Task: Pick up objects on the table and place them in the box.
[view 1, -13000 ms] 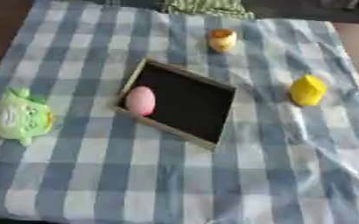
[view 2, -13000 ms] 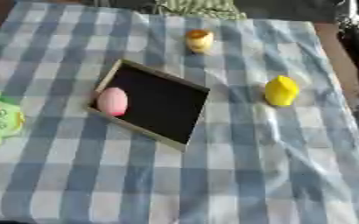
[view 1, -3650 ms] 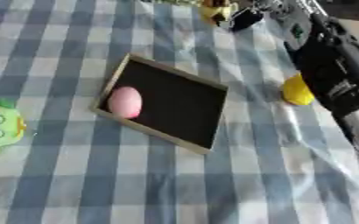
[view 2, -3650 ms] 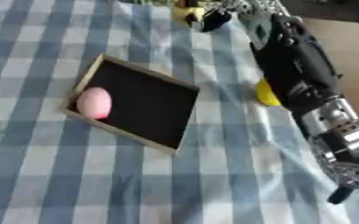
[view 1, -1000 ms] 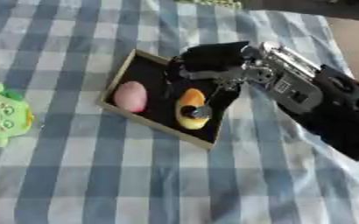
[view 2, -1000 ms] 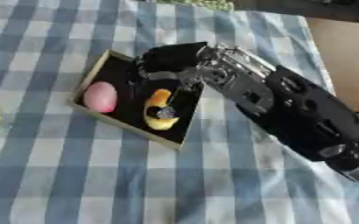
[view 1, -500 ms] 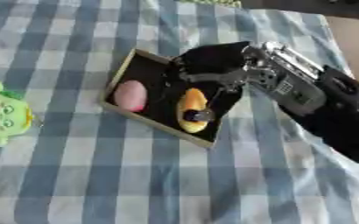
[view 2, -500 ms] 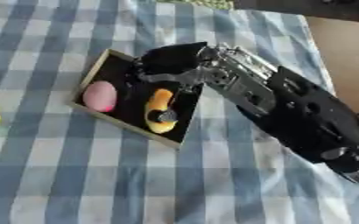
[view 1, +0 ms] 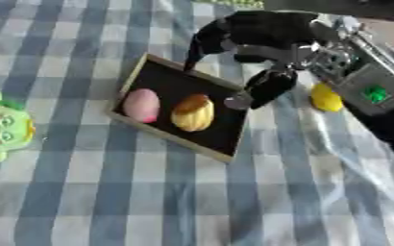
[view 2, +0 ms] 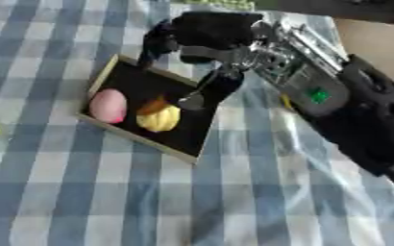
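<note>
**Box now has two items in it, hand is letting go**

Box (view 1: 220, 148) is sitting on the checked cloth (view 1: 150, 202) covering the tabletop, and it's holding two things now: the pink egg-shaped piece (view 1: 141, 105) on the left and the orange-yellow pastry-looking toy (view 1: 192, 112) right beside it, lying on its side on the dark floor of the box.

So what just changed: half a second ago the right hand (view 1: 264, 38) was still sitting low over that orange toy, basically on top of it. Now the hand is hanging above the far right edge of the box, and the toy is lying there on its own with nothing touching it. The fingers (view 1: 267, 87) are hanging apart and relaxed, holding nothing as far as I can see. I'm reading that as a finished drop, so that's item two done.

What's left: the yellow piece (view 1: 326, 96) is sitting on the cloth just beside the hand, to the right of the box, partly hidden behind the arm. The green toy (view 1: 5, 130) is way over at the left edge, well apart from everything. My guess is the yellow one is going next since it's right there. The green one probably suits the left hand better, but that hand isn't showing up in either view.
</note>
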Available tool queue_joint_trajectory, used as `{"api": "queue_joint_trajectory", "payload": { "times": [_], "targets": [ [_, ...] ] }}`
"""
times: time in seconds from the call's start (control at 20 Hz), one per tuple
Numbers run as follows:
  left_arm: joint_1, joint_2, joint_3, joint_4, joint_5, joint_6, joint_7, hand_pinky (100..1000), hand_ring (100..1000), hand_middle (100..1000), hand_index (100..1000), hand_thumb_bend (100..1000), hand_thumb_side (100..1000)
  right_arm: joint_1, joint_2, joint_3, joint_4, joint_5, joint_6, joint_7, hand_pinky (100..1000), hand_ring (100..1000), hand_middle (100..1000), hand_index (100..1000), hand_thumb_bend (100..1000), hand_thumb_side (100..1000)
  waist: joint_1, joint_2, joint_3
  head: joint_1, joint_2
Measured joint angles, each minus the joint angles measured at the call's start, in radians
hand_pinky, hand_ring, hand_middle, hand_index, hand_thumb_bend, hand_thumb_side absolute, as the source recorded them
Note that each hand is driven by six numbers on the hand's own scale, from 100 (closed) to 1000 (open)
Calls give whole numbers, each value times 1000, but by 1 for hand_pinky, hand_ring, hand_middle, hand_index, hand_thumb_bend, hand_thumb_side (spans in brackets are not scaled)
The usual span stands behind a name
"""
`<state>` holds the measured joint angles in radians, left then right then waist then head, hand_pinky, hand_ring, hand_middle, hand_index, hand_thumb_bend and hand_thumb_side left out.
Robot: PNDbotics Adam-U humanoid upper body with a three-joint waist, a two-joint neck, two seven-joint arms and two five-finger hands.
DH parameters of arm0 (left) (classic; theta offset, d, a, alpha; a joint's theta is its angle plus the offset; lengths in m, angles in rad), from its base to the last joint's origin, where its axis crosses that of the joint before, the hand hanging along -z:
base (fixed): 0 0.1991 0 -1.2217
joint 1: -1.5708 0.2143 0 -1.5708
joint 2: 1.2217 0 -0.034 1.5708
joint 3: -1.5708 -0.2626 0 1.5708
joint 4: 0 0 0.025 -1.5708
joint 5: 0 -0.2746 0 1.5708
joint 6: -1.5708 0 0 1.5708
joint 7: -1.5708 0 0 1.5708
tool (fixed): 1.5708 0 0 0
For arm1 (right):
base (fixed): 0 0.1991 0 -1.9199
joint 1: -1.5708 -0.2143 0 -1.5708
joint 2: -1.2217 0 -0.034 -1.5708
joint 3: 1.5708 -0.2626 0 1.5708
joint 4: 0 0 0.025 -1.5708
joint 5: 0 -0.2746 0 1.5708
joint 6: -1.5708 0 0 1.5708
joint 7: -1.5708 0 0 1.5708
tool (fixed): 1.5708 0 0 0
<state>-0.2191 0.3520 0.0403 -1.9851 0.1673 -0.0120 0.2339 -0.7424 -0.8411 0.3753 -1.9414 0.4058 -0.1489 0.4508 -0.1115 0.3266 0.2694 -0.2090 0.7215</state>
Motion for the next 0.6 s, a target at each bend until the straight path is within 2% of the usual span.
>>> {"api": "queue_joint_trajectory", "payload": {
  "times": [0.2,0.4,0.6],
  "targets": [
    [2,0,0,0,0,0,0,949,739,696,804,100,610,82,-95,-76,-36,-53,21,-56,821,765,710,787,265,100,0,0,-7,6,1],
    [2,1,3,0,0,-1,1,949,740,697,804,100,605,237,-177,-154,-41,-56,67,-114,826,775,728,797,280,100,0,0,-10,15,1],
    [2,4,6,0,-1,-6,6,948,741,698,804,100,598,374,-219,-221,-27,-34,105,-169,833,793,764,824,327,100,0,0,-15,21,0]
  ]
}}
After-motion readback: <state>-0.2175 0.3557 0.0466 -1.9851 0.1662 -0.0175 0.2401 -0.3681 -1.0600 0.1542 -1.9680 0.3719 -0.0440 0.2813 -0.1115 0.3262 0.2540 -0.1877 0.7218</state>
